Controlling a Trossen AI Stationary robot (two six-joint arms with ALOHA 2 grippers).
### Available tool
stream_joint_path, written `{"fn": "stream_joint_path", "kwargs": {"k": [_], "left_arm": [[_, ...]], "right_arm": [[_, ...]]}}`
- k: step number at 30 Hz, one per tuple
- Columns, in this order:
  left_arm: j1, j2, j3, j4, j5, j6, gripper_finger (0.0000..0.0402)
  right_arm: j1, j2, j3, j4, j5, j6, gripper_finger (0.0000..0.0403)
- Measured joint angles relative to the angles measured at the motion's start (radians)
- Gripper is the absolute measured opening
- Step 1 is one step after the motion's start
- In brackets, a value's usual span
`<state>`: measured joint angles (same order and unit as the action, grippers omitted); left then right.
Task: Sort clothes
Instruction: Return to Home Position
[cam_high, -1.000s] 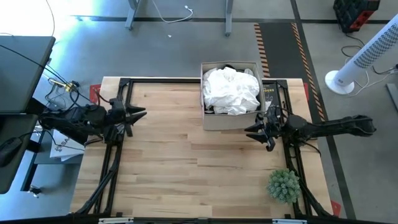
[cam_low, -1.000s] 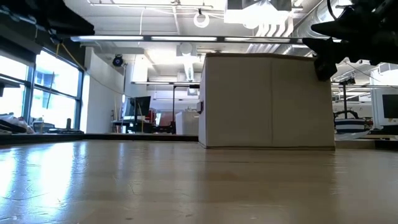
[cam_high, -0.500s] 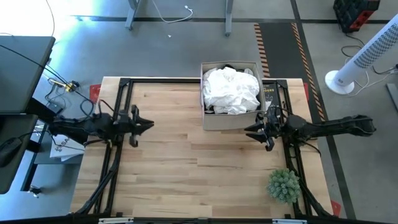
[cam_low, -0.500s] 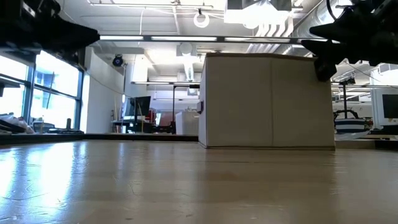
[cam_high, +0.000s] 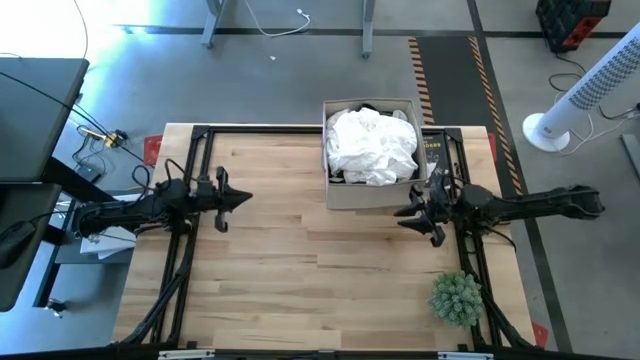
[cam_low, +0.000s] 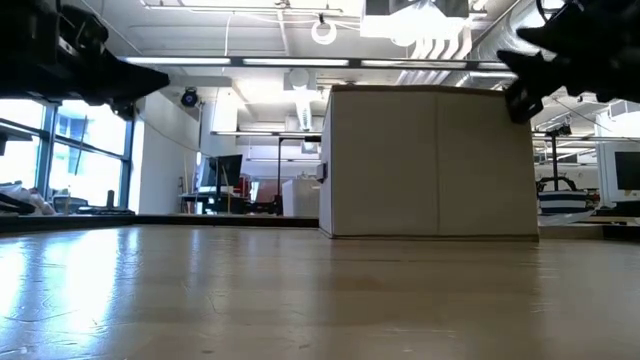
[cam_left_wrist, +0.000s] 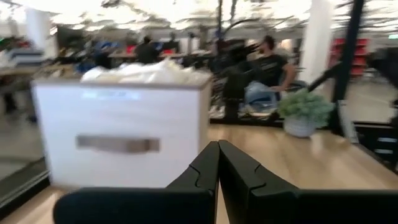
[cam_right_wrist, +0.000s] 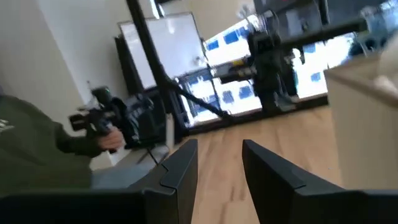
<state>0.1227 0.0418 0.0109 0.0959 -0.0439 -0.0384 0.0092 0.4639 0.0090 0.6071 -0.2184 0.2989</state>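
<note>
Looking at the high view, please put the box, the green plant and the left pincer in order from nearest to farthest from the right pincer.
Measured from the right pincer:
1. The box, right next to it, on the right half of the table.
2. The green plant, at the table's corner on the right side.
3. The left pincer, across the table on the left side.

Green plant (spiky) near the table's corner.

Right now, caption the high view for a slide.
White clothes fill the box; left gripper shut, right gripper open, both empty.
</note>
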Motion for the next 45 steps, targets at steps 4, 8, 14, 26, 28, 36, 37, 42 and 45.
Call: {"fn": "stream_joint_path", "kwargs": {"k": [4, 8, 14, 26, 28, 36, 37, 42, 45], "left_arm": [[0.001, 0.0, 0.0, -0.011, 0.015, -0.038, 0.0007], [0.001, 0.0, 0.0, -0.017, 0.015, -0.038, 0.0007], [0.001, 0.0, 0.0, -0.025, 0.009, -0.038, 0.0007], [0.001, 0.002, 0.001, -0.031, 0.006, -0.037, 0.0007], [0.001, 0.002, 0.001, -0.031, 0.005, -0.037, 0.0007], [0.001, 0.002, 0.001, -0.032, 0.006, -0.037, 0.0007], [0.001, 0.002, 0.001, -0.032, 0.006, -0.037, 0.0007], [0.0, 0.0, 0.001, -0.033, 0.006, -0.037, 0.0007], [-0.022, -0.04, 0.001, -0.049, 0.001, -0.037, 0.0007]], "right_arm": [[0.007, -0.078, 0.0, -0.06, 0.012, -0.063, 0.0121], [0.007, -0.193, 0.0, -0.21, 0.003, -0.048, 0.0121], [0.008, -0.395, 0.0, -0.383, 0.036, -0.075, 0.0121], [0.011, -0.431, 0.001, -0.582, 0.11, 0.066, 0.0121], [0.011, -0.423, 0.001, -0.582, 0.109, 0.086, 0.0121], [0.011, -0.419, 0.001, -0.582, 0.109, 0.086, 0.0121], [0.011, -0.419, 0.001, -0.582, 0.109, 0.086, 0.0121], [0.011, -0.419, 0.001, -0.582, 0.109, 0.086, 0.0121], [0.012, -0.428, 0.001, -0.583, 0.109, 0.086, 0.0121]]}}
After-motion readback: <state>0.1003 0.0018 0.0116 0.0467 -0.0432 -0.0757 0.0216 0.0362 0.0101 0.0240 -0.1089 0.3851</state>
